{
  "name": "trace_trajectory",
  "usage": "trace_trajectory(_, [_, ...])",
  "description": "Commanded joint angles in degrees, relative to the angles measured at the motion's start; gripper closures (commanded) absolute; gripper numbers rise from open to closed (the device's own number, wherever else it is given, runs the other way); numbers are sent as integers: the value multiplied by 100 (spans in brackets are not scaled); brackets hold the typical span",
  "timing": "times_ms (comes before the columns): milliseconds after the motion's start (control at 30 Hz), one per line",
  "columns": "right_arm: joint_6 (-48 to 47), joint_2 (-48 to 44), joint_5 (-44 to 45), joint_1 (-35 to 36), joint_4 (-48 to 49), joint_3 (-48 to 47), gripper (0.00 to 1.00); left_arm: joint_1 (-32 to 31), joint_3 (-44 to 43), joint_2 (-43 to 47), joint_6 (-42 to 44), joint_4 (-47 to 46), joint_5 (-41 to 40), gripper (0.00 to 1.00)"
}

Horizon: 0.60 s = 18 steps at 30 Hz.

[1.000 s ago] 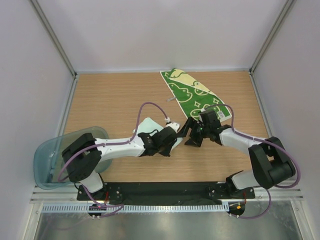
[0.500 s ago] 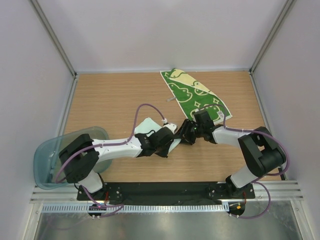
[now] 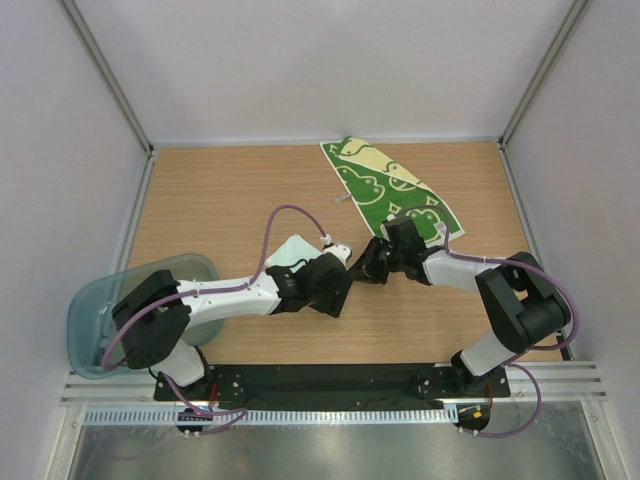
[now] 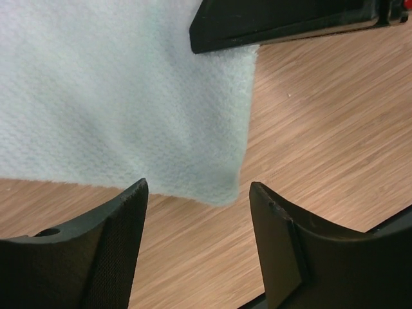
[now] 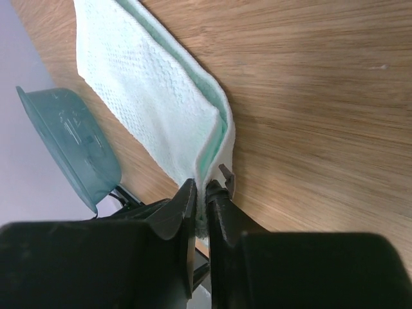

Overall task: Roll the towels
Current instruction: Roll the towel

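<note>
A: Whereabouts of the mint towel [image 3: 293, 252]?

B: Lies flat on the tabletop [image 3: 220, 200], just at 9 o'clock of its middle, partly hidden under the left arm [image 3: 240, 293]. Shows a folded double edge in the right wrist view.

A: And the right hand [image 5: 201, 188]?

B: Clamps that folded edge, fingers nearly together with the cloth pinched between. Reaches in from 3 o'clock.

A: And the left hand [image 4: 198, 188]?

B: Stands spread wide, gripping nothing. Straddles one corner of the mint towel, with a finger [image 4: 106, 251] on either side and the corner just short of the gap. Cannot tell whether touching the cloth or hovering over it. Sits close to the right hand, with a black finger of that one lying across the top of the left wrist view, over the towel's edge.

A: Green towel [image 3: 392, 188]?

B: Lies with one side folded over at 1 o'clock, pale back partly showing, stretching toward the far wall. Passes behind the right arm [image 3: 470, 270] at its near corner in the top view.

A: Anything else?

B: Only a translucent teal bin [image 3: 85, 310] at 8 o'clock, at the tabletop's left edge, beside the left arm's base.
</note>
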State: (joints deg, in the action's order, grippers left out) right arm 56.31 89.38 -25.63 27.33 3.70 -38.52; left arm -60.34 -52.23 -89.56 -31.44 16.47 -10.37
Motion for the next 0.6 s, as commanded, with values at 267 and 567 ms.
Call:
trace_trajectory(267, [125, 387, 23, 44, -950, -691, 99, -874, -771, -210, 288, 559, -1468, 36])
trace_trajectory(567, [319, 308, -258, 44, -1047, -753, 99, -1077, -956, -800, 253, 542, -1845, 39])
